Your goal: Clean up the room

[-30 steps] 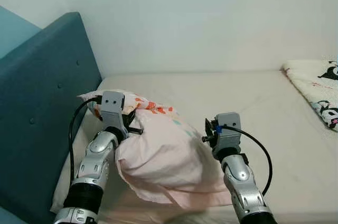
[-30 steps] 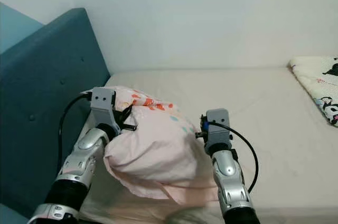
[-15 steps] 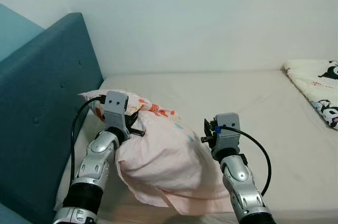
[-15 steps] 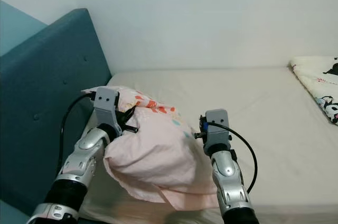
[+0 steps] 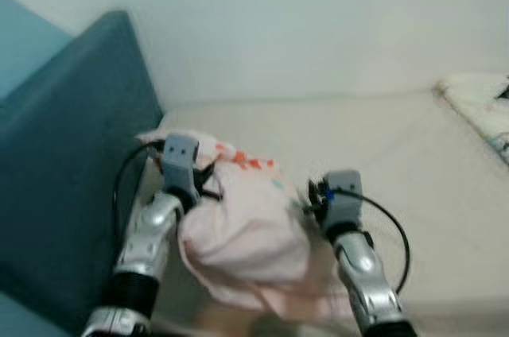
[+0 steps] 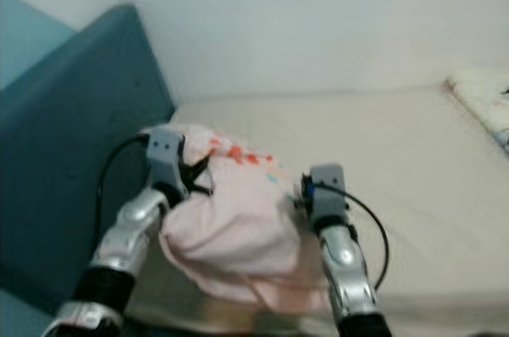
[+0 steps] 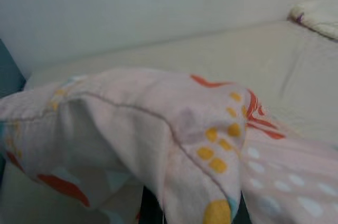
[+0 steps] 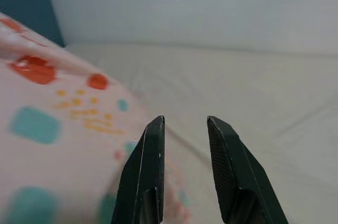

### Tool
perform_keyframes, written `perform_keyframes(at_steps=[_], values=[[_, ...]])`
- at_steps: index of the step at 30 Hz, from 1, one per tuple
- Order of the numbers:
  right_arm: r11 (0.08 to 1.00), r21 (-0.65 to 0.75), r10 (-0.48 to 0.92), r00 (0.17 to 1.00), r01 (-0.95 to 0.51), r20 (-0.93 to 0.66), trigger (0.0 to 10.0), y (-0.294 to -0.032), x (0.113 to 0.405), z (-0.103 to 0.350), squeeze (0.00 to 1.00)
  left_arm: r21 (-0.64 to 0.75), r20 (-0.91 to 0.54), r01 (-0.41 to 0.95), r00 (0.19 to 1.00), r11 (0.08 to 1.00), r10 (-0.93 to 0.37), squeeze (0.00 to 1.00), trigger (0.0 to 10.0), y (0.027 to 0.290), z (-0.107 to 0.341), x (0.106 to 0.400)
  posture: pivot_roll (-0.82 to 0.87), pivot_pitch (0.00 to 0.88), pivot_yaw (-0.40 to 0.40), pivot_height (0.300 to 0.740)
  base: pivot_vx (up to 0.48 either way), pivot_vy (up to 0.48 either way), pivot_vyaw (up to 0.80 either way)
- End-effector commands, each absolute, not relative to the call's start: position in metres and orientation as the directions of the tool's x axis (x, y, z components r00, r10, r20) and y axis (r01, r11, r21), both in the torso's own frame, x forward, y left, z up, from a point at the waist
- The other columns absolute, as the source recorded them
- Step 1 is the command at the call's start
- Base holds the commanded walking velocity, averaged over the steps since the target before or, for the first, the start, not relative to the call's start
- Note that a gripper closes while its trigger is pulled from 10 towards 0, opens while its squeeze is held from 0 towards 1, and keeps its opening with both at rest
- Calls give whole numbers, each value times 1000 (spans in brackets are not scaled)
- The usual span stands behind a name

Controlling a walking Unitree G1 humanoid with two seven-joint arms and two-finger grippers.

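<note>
- Pale wall behind, teal headboard (image 5: 64, 154) on your left, and a cream mattress (image 5: 398, 154) running across in front of you; a printed blanket (image 5: 477, 98) sits at its far right edge. The head views are blurred.
- Your pink pillow (image 5: 242, 234) hangs bunched between both arms, over the headboard end of the mattress.
- Your left gripper (image 5: 208, 182) sits at the pillow's upper corner, nearest the headboard. In the left wrist view the patterned seam drapes right over the fingers, so the fabric looks pinched between them, though the fingers themselves are mostly hidden.
- Your right gripper (image 8: 185, 145) is at the pillow's right side. Its fingers (image 8: 148, 171) stand a little apart with nothing visibly between them; the fabric lies just beside the inner one.
- What matters next, as I judge it: the pillow's long axis runs from your left gripper down toward you, so the left arm carries it and should lead it to the headboard.
</note>
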State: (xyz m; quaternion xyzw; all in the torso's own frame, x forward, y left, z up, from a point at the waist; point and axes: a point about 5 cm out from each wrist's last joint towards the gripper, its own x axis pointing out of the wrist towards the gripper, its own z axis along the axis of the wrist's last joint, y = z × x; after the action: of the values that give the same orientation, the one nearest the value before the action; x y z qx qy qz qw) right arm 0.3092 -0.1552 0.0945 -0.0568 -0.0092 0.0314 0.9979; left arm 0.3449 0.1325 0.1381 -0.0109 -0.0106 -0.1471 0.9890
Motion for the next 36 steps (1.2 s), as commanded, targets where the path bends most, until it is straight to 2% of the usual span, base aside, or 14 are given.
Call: perform_keyframes(at_steps=[1,14,21,36], values=[[993,-92,72,997,-71,2,10000,-150,307,91,0,-18,104,255,962,967,-252,0,10000,142,155,348,-16,0,27,740,0,307,0],[993,-90,71,997,-70,4,10000,-151,307,91,0,6,108,242,965,970,-241,0,10000,140,157,349,-17,0,28,740,0,-455,0],[994,-90,67,998,-67,-2,10000,-152,306,89,0,-12,99,260,961,965,-258,0,10000,132,156,349,-19,0,29,740,0,0,0],[993,-106,58,998,-59,-12,10000,-155,308,89,0,54,69,284,955,957,-288,0,10000,121,149,350,-22,0,26,740,0,0,0]])
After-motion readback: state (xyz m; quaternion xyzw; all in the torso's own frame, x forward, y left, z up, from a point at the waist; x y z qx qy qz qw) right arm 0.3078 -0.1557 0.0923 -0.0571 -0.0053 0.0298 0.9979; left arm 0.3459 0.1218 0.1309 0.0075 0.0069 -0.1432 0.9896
